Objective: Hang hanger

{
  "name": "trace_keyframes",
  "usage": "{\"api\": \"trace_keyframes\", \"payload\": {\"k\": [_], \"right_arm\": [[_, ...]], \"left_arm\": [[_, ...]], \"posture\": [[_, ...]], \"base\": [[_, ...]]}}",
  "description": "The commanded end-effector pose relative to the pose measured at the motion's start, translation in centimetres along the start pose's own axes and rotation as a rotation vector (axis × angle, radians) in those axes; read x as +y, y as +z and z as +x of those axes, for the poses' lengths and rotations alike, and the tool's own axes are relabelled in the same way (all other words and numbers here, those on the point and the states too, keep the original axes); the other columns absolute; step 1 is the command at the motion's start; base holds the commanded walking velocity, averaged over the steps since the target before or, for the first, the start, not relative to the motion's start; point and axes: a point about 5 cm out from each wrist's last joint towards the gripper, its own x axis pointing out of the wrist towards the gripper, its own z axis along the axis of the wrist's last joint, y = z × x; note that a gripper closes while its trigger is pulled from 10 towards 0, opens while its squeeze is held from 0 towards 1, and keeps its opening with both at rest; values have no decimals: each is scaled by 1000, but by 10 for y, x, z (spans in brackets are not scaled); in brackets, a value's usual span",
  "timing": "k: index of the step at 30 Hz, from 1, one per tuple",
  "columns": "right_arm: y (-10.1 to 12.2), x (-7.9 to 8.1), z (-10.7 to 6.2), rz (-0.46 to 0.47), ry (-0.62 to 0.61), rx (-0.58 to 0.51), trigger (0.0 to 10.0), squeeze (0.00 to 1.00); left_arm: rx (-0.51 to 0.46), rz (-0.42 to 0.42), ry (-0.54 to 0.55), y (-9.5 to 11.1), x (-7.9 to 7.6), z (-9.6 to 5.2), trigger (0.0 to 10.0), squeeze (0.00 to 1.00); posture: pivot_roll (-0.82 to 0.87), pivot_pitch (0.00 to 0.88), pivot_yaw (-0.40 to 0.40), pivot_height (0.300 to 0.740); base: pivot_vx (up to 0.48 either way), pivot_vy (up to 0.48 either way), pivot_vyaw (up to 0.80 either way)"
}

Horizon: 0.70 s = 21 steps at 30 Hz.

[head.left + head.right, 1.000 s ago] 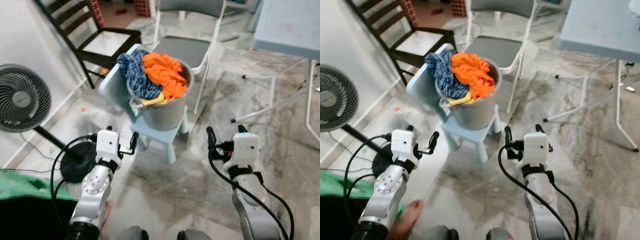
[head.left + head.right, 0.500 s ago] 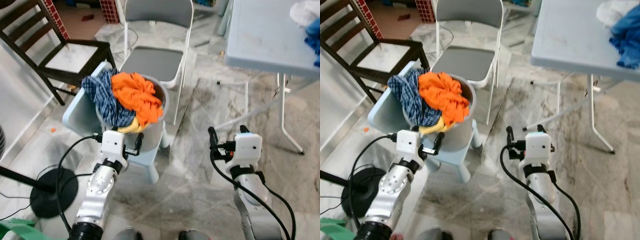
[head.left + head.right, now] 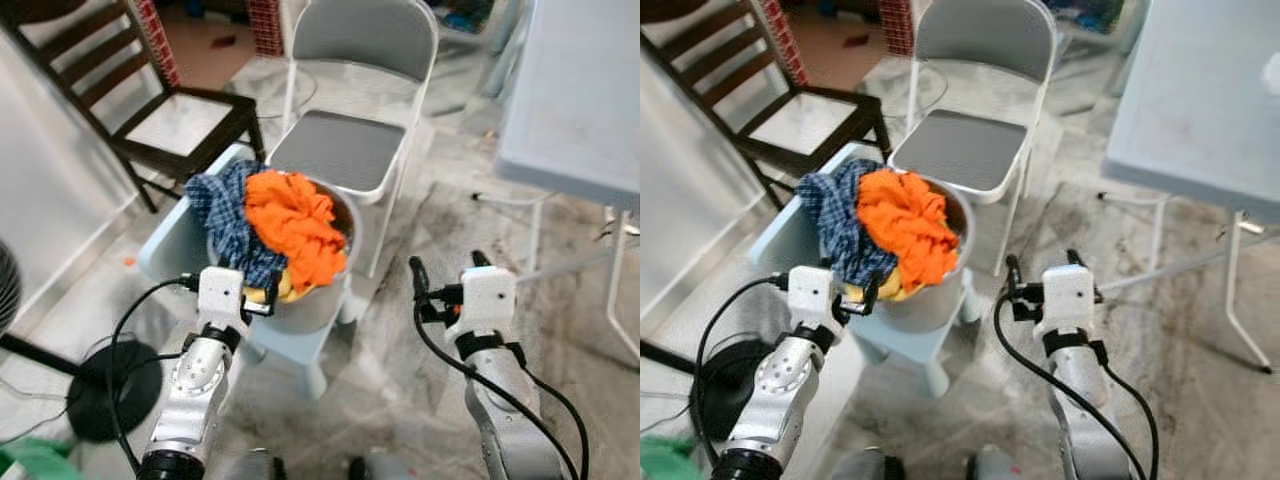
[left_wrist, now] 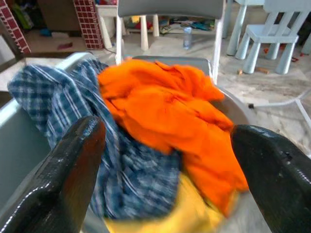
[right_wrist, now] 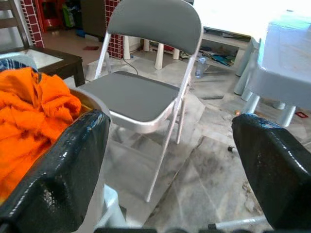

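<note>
Far left: black fan base (image 3: 110, 390) on the floor, dark wooden chair (image 3: 160, 110) behind. L tool (image 3: 258, 300) hangs w/ fingers (image 4: 73, 170) apart, right at the rim of the grey bucket (image 3: 315, 300). Bucket sits on a small pale-blue kids' chair (image 3: 190, 235), stuffed w/ blue plaid shirt (image 3: 232, 225), orange garment (image 3: 295, 225) and a bit of yellow cloth (image 3: 285, 285) underneath. Grey folding chair (image 3: 350, 140) stands just behind the bucket. R tool (image 3: 445, 285) held over the marble floor, fingers (image 5: 63, 170) apart, nothing between them, near the bucket. Pale-blue folding worktop (image 3: 575, 100) far right. Can't make out a hanger.
</note>
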Motion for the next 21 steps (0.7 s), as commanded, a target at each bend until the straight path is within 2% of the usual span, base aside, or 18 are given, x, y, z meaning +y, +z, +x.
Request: {"api": "trace_keyframes", "payload": {"k": [1,13,21], "right_arm": [[2,8,0,18,26,-5,10000,0],[2,10,1,14,38,-3,10000,0],[-3,12,-5,11,38,18,10000,0]], "left_arm": [[23,11,29,-5,11,-5,10000,0],[28,14,33,-6,12,-6,10000,0],[45,24,13,-9,9,-3,10000,0]], "posture": [[42,223,13,740],[47,229,14,740],[32,246,27,740]], "base": [[0,0,0],[0,0,0],[0,0,0]]}}
